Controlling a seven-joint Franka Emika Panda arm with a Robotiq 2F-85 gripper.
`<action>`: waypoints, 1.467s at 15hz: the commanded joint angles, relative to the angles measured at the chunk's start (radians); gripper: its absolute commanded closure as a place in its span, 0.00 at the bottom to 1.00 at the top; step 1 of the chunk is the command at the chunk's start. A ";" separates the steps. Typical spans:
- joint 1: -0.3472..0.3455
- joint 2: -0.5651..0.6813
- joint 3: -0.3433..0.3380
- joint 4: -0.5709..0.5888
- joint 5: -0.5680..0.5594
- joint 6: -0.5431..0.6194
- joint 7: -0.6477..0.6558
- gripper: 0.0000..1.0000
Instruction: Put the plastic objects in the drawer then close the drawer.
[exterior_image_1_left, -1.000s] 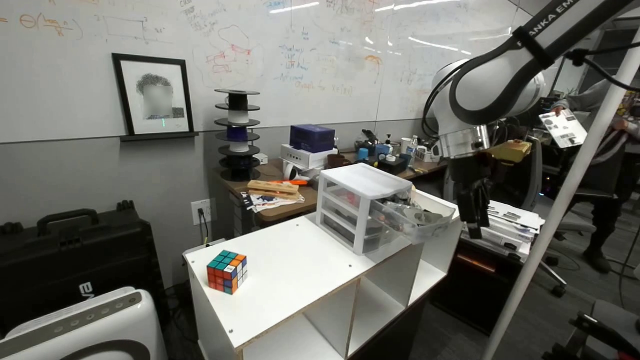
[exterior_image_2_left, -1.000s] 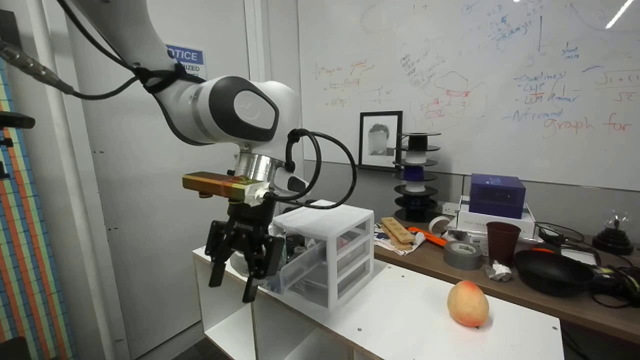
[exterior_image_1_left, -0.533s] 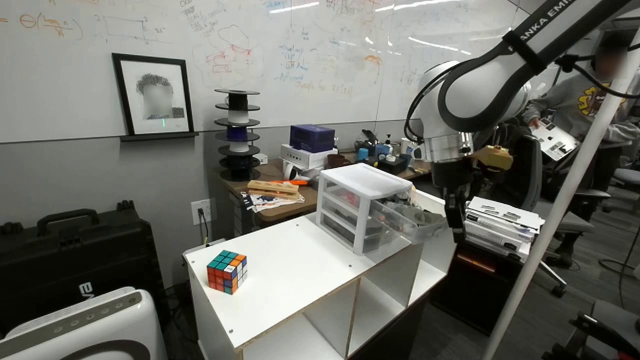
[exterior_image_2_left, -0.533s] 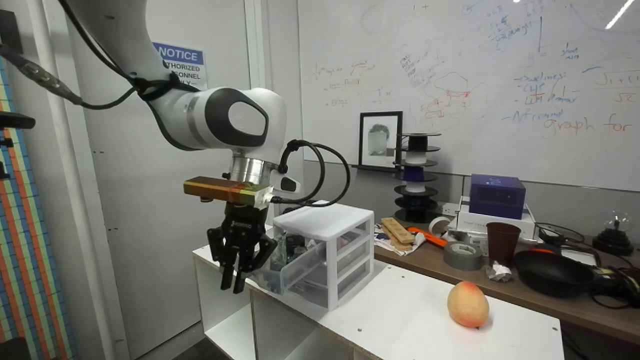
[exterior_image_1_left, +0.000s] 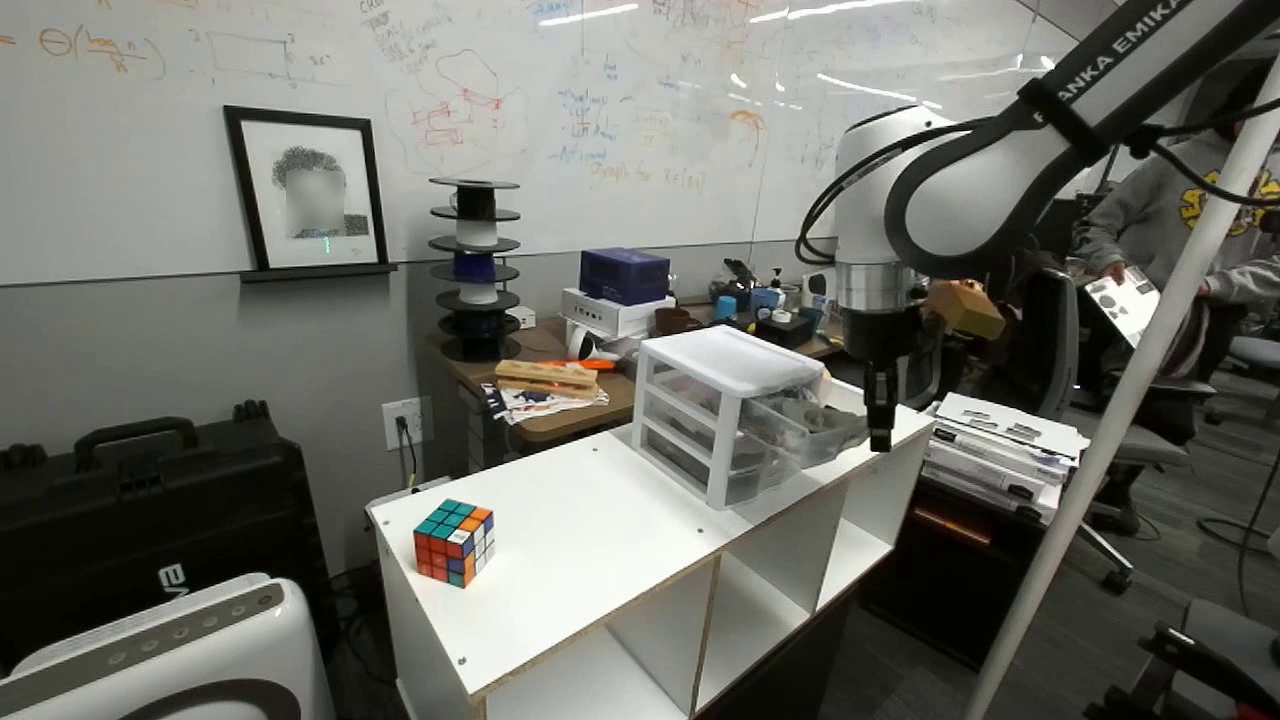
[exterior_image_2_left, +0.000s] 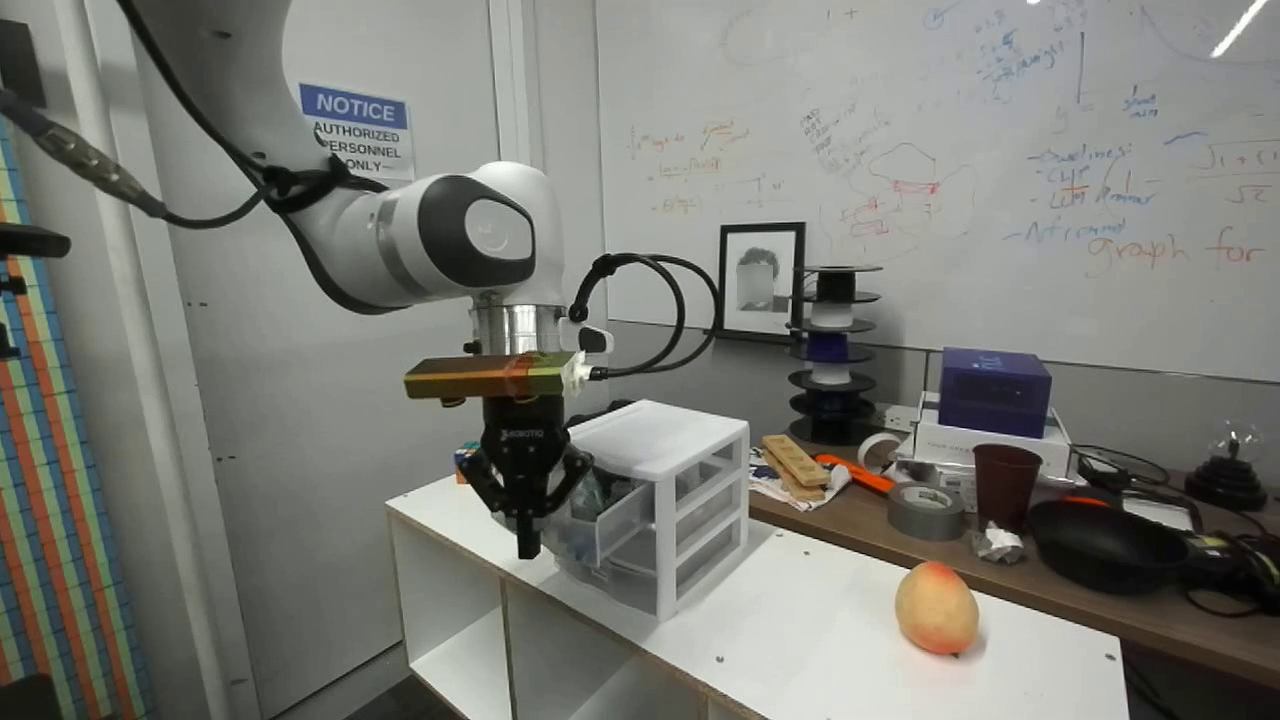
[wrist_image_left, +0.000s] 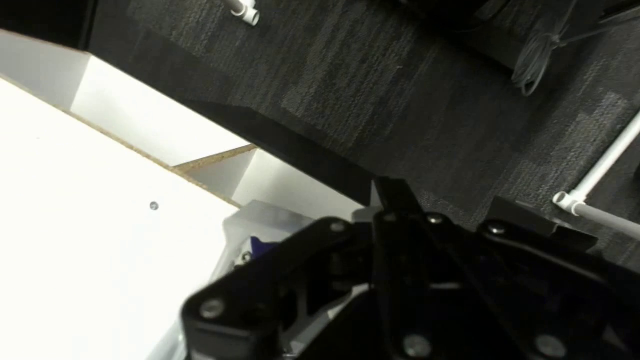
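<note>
The translucent drawer (exterior_image_1_left: 835, 447) stands partly pulled out of the top of the small white drawer unit (exterior_image_2_left: 655, 440). Grey-green and dark things, apparently the plastic objects (exterior_image_1_left: 812, 412), lie jumbled inside it. A blue piece (wrist_image_left: 262, 246) among them shows in the wrist view, partly behind the gripper. My gripper (exterior_image_2_left: 528, 545) points down just outside the drawer's front, its fingers together with nothing between them. Whether it touches the front I cannot tell. The wrist view has the gripper (wrist_image_left: 392, 195) over the drawer's outer end, hiding much of it.
The unit sits on a white open-shelf table (exterior_image_1_left: 560, 520). A Rubik's cube (exterior_image_1_left: 455, 543) and a peach-like fruit (exterior_image_2_left: 935, 608) are on the tabletop, on opposite sides of the unit. A brown desk (exterior_image_2_left: 850, 515) with clutter runs behind.
The fingers have come together from wide open. My gripper has moved toward the drawer unit, and the drawer has slid some way inward. The Rubik's cube now shows behind the gripper.
</note>
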 joint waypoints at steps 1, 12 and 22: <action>0.003 0.034 -0.018 0.025 -0.062 0.104 -0.024 0.94; -0.068 0.099 0.034 0.062 0.196 0.379 -0.088 0.96; -0.146 0.096 0.107 0.069 0.449 0.443 -0.078 0.95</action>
